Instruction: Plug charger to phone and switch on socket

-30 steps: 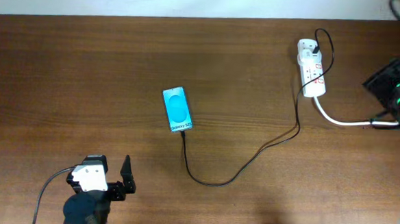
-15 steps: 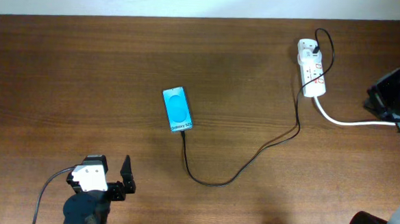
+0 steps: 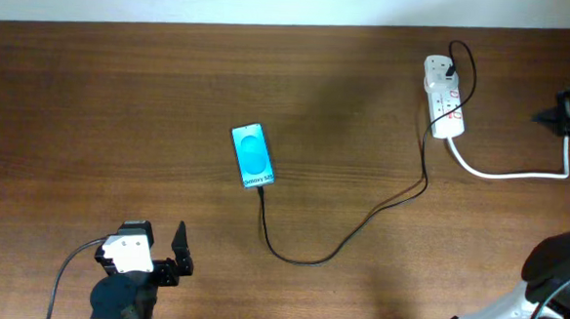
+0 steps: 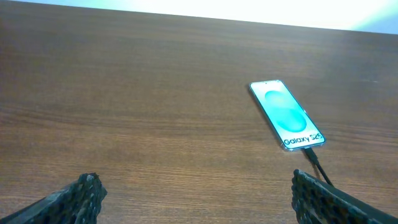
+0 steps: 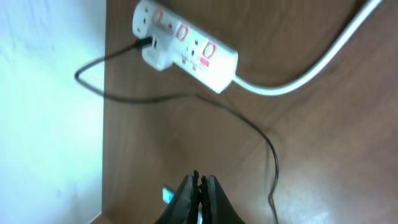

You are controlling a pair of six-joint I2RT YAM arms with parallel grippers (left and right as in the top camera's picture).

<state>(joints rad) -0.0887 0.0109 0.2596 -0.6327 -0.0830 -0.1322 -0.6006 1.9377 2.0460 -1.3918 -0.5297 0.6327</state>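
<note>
Operator: Location of the flat rectangular smartphone (image 3: 252,157) with the cyan-blue screen and white border?

Technician: The smartphone lies flat, screen up, near the middle of the brown wood-grain table (image 3: 92,120). Its short edge with the small text faces the near side of the table, toward the left arm.

Operator: Routing of the thin long black charger cable (image 3: 304,260)?

Technician: The connector tip (image 4: 307,151) meets the text-bearing short edge of the smartphone and appears seated there in the left wrist view. The charger cable loops toward the near edge, then bends back and runs to the white elongated plastic power strip (image 3: 444,107) with red switch marks, at the far right of the table. The small black plug (image 5: 144,43) is inserted at the end of the power strip farthest from the thick white cord (image 3: 504,175). The thick white cord leaves the other end and runs to the right.

Operator: Switch position on the power strip?

Technician: It cannot be told from any view.

Operator: State of the left gripper (image 4: 196,199)?

Technician: The left gripper is positioned at the near left of the table, well apart from the smartphone. Its jaws are spread wide, with one black fingertip (image 4: 87,186) at each side of the wrist view and nothing between them.

Operator: State of the right gripper (image 5: 200,186)?

Technician: Its two black fingers are pressed together and hold nothing. It hangs above the table, apart from the power strip.
</note>
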